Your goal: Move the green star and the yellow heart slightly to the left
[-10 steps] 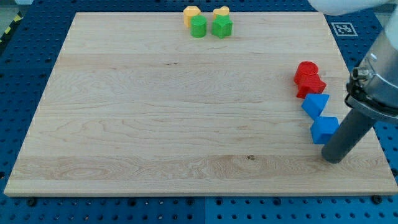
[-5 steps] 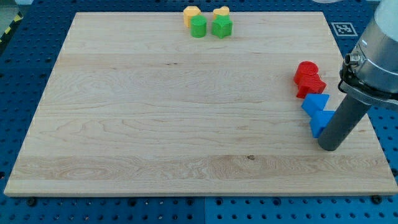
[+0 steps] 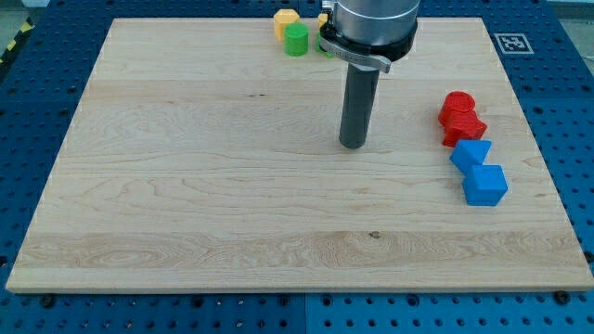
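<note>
Wooden board (image 3: 186,186), upright rod, my tip (image 3: 351,146) mid-board, green star (image 3: 324,45) seemingly mostly hidden.

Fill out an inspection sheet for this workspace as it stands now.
Surface: wooden board, flat.
Job's things: green star and yellow heart at the view's top, almost wholly hidden behind the arm.
Clutter: yellow block and green cylinder at the top; red blocks and blue blocks at the view's right.
Claw: none; my tip rests mid-board, touching no block.
Cables: nothing seen.
Surroundings: blue perforated table; a marker tag at upper right.
</note>
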